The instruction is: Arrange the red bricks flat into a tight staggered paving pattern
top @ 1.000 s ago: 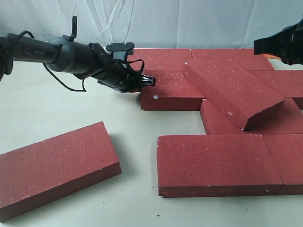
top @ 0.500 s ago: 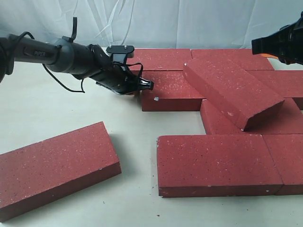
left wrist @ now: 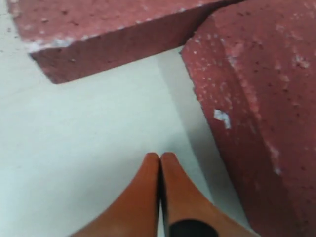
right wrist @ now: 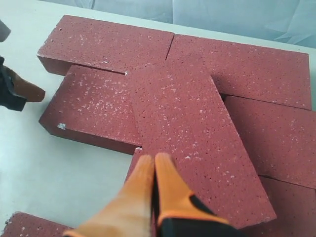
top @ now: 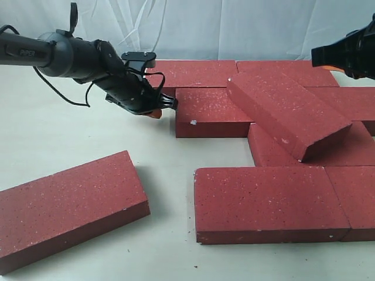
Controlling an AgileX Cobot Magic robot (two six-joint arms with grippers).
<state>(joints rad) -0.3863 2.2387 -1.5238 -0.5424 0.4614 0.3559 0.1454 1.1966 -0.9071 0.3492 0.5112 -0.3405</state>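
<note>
Your exterior view looks low across the red bricks [top: 269, 202]; left wrist view sits very close, right wrist higher, all sharing the chipped brick [top: 211, 111].

Left pincer [left wrist: 159, 159] and right pincer [right wrist: 153, 159] both have fingertips pressed together.

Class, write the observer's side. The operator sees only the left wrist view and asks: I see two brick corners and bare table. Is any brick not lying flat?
Observer: Yes. A tilted brick lies diagonally across the laid bricks.
Operator: Any strays?
Observer: A loose brick lies flat at the exterior view's lower left, apart from the group.
Operator: And the right gripper?
Observer: The right gripper is shut and holds nothing. Its wrist view looks down on the tilted brick.
</note>
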